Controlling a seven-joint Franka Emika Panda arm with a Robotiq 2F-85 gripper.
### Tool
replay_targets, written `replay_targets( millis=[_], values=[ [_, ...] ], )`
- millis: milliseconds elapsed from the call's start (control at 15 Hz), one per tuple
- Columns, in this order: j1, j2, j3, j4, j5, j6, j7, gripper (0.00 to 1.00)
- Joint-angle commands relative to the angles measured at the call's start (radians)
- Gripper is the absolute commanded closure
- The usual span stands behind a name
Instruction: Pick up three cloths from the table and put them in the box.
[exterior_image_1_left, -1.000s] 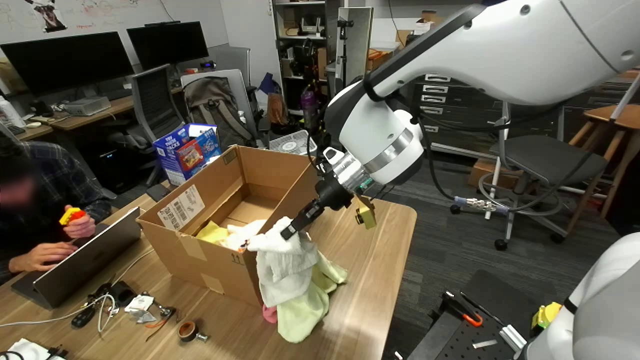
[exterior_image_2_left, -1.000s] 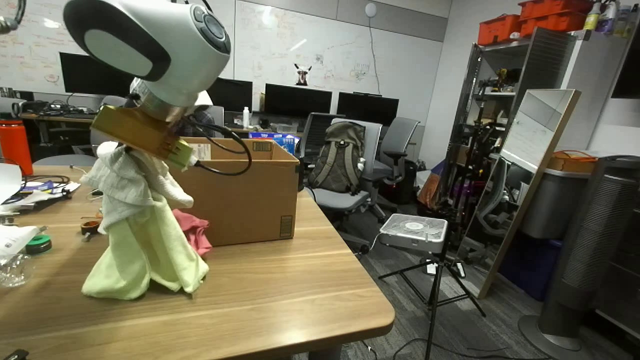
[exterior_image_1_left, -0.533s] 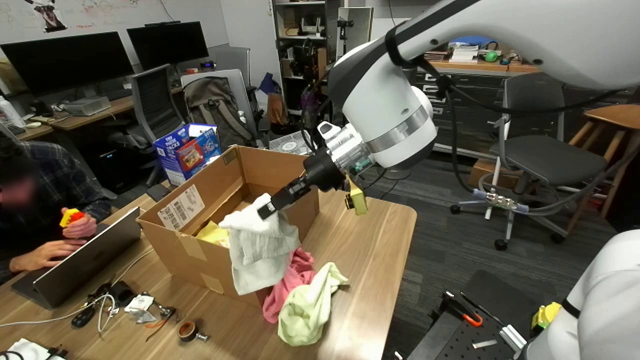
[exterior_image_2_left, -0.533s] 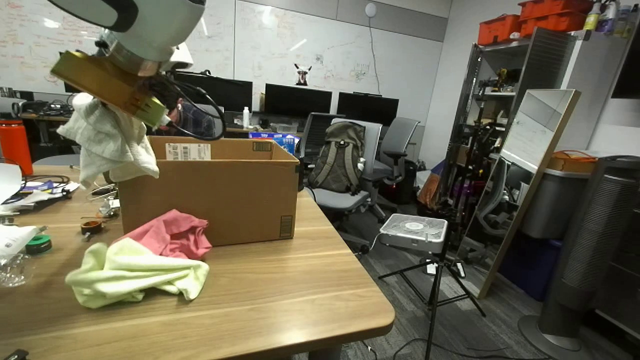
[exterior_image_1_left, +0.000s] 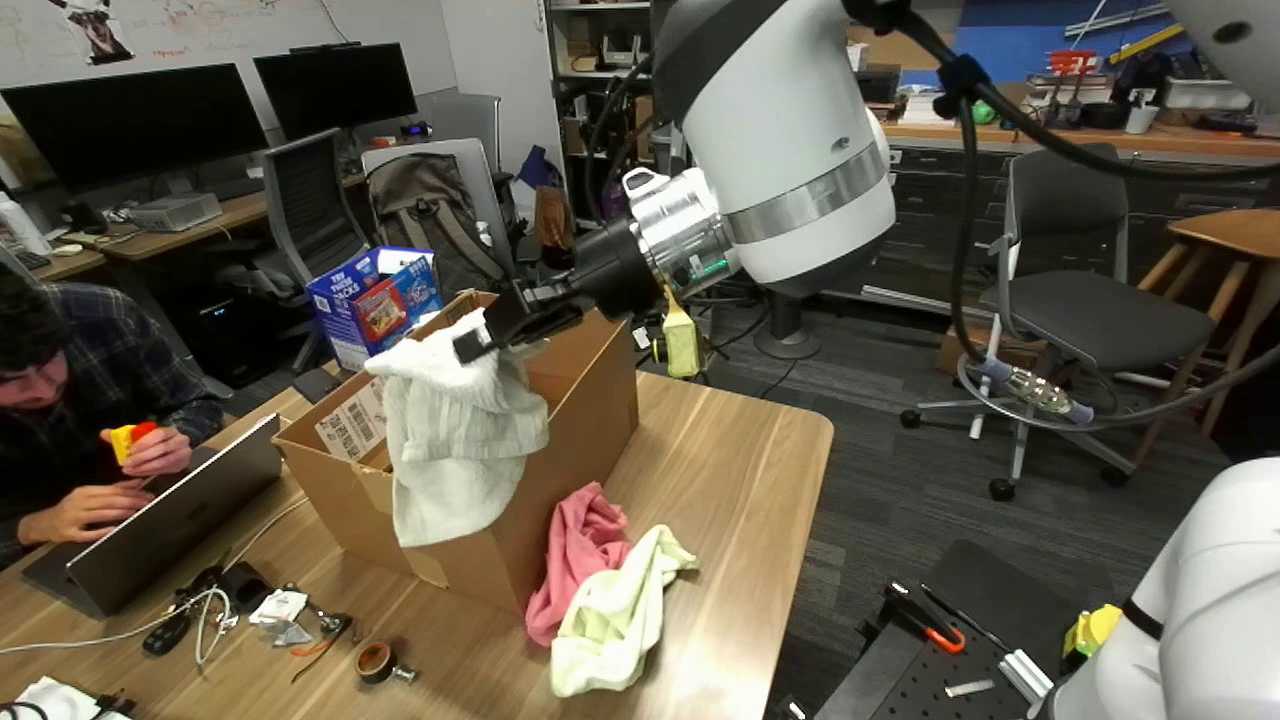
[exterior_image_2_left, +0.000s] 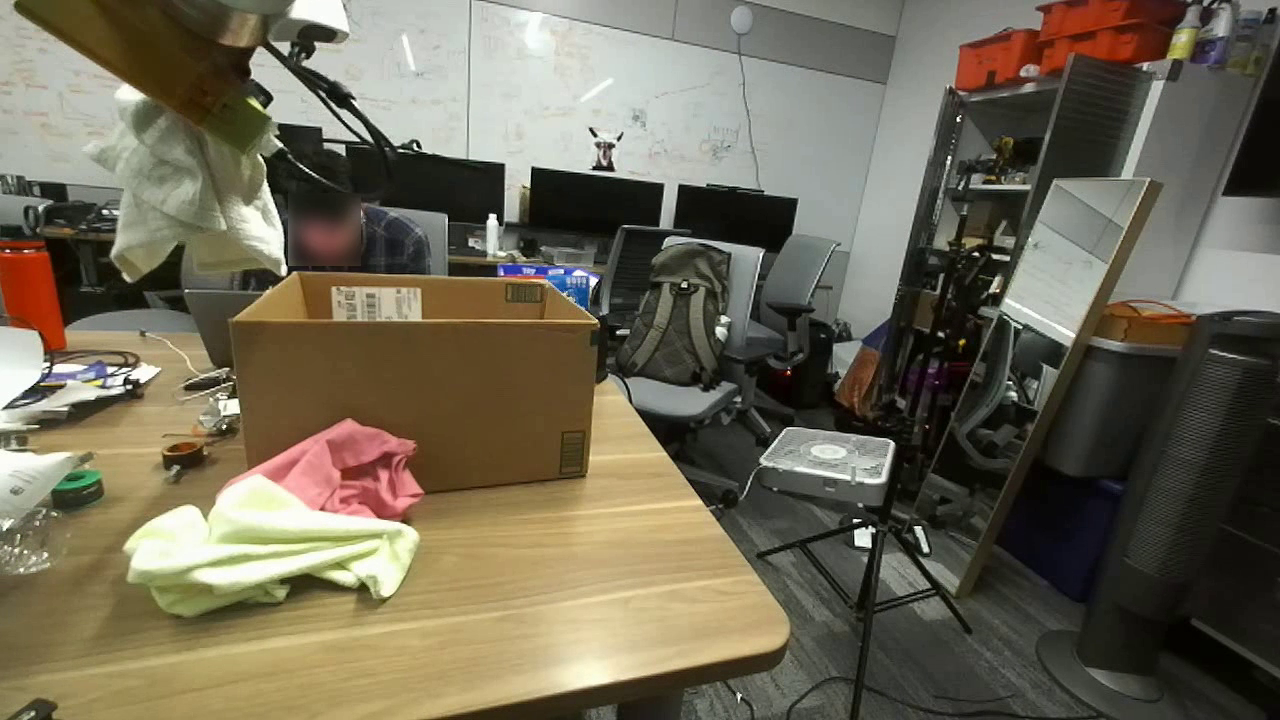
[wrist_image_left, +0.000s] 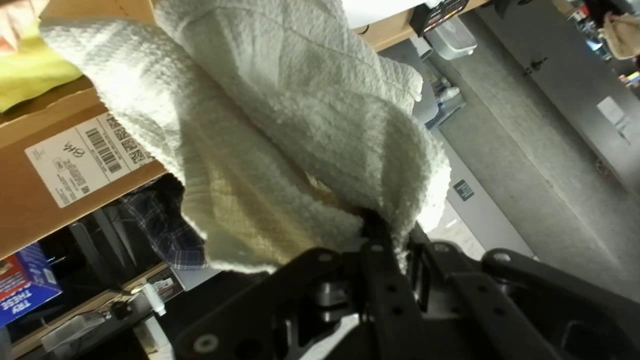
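The cream-white cloth (wrist_image_left: 280, 110), upper middle in the wrist view, looks rough; the pale yellow-green cloth (exterior_image_2_left: 260, 550), smoother and matt. The box (exterior_image_2_left: 480, 400) is matt cardboard with a paper label (exterior_image_2_left: 376, 303), the surface (exterior_image_2_left: 560, 580) smooth, faintly glossy wood, the wrist collar (exterior_image_1_left: 685, 225) shiny metal.

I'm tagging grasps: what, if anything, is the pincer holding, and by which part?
The pincer holds the cream-white cloth by a bunched part near its top, with the rest hanging down. Whether that includes a corner cannot be told.
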Motion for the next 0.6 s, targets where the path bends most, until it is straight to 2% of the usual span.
replay_targets(
  millis=[0, 333, 533],
  values=[
    [-0.001, 0.052, 0.053, 0.092, 0.080, 0.169, 0.042, 0.90],
    [-0.017, 0.165, 0.117, 0.213, 0.190, 0.427, 0.027, 0.90],
    [-0.020, 0.229, 0.131, 0.274, 0.226, 0.526, 0.004, 0.90]
  ],
)
